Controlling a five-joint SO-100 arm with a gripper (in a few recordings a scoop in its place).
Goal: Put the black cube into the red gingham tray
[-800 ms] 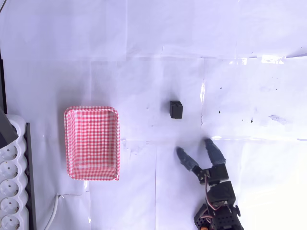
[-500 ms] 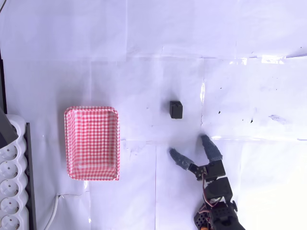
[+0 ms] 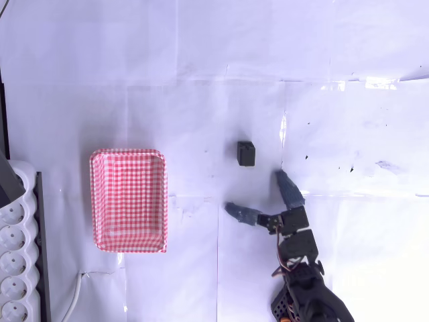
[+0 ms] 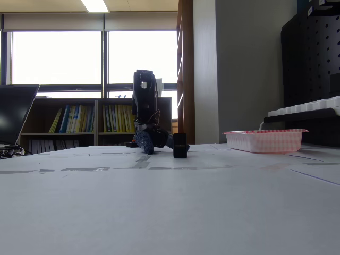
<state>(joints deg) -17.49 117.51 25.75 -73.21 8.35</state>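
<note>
Overhead, the gripper (image 3: 258, 193) sat with its two fingers spread wide apart, holding nothing, one fingertip (image 3: 234, 209) pointing left and the other up toward the black cube (image 3: 246, 153). The cube lay on the white table (image 3: 201, 67), near the fingers but clear of them, above the gap between the tips. The red gingham tray (image 3: 128, 200) was well apart to the left of the cube, nothing in it. A white power strip (image 3: 17, 268) lay at the left edge beside the tray. In the fixed view the arm (image 4: 144, 101) stood low behind the cube (image 4: 180, 145), gripper (image 4: 150, 142) down at table level; the tray (image 4: 264, 139) sat off to the right.
</note>
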